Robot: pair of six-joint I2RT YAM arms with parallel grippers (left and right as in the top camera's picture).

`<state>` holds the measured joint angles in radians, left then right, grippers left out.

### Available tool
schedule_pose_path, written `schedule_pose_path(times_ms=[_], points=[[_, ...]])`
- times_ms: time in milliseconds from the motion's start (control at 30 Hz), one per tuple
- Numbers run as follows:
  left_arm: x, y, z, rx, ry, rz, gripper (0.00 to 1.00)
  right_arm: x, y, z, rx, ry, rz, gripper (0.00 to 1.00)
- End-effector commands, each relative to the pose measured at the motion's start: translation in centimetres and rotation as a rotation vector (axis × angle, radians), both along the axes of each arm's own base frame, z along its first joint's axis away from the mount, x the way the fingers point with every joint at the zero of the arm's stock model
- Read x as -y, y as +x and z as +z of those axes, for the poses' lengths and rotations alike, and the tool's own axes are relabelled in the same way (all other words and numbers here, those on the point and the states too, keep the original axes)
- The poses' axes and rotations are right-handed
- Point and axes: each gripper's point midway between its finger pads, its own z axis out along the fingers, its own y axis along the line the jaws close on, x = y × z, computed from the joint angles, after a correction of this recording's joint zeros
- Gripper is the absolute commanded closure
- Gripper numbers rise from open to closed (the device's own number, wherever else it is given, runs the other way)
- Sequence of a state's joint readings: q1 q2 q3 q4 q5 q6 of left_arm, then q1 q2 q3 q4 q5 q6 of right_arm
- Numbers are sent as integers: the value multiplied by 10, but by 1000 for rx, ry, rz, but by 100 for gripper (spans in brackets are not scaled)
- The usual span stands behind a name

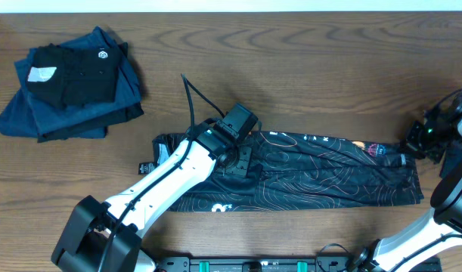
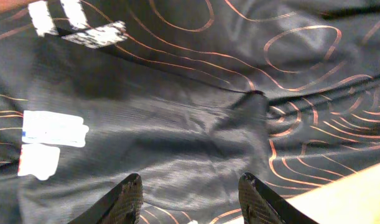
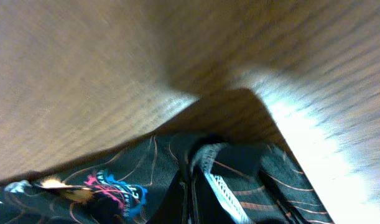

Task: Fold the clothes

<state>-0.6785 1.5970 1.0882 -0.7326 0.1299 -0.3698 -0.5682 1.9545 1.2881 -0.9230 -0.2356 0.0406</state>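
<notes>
A: Position of the black T-shirt [image 1: 321,170]?
B: Laid flat as a long strip across the middle of the table [image 1: 306,68], contour lines up, coloured logo near the right end.
A: State of the left gripper [image 2: 190,190]?
B: Poised over the strip's left part, fingers [image 2: 129,198] spread, nothing between them; contact with the fabric impossible to tell.
A: State of the right gripper [image 1: 416,143]?
B: At the strip's right end, pressed together, pinching the hem [image 3: 217,183].
A: Elsewhere?
B: In the overhead view, stack of folded garments [image 1: 68,87] at upper left, well apart from the strip.
</notes>
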Motion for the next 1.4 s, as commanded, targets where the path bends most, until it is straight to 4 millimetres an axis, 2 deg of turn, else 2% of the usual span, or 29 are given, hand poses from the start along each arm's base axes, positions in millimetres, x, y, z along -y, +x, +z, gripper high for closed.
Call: schedule_pose_path(times_ms=[0,167,233,300,367,500,567,700,833,1000,1167,1367], points=[[-11,7,1,45,52,24,48,13,25,30,107,-59,-9,99],[-10,8,1,51,46,25,48,29,53,39,213,-119,-41,97],[-10,9,1,51,46,25,48,30,54,39,216,-121,-41,83],[-10,9,1,51,46,25,48,28,49,38,196,-113,-40,74],[-10,9,1,51,46,25,48,29,40,35,159,-126,-31,73],[-11,7,1,43,51,24,48,46,19,34,72,-208,-37,69],[-13,3,0,29,62,24,48,55,13,36,62,-247,14,61],[-14,-2,-1,4,62,23,48,69,1,36,36,-296,119,55],[-7,-7,-1,-27,22,12,48,75,-3,30,32,-295,176,51],[-7,-9,-1,-38,17,40,48,79,-6,27,31,-293,219,44],[-7,-9,-1,-39,18,40,48,77,-8,24,34,-286,247,38],[-7,-9,-1,-38,18,40,48,66,-8,7,51,-234,269,33]])
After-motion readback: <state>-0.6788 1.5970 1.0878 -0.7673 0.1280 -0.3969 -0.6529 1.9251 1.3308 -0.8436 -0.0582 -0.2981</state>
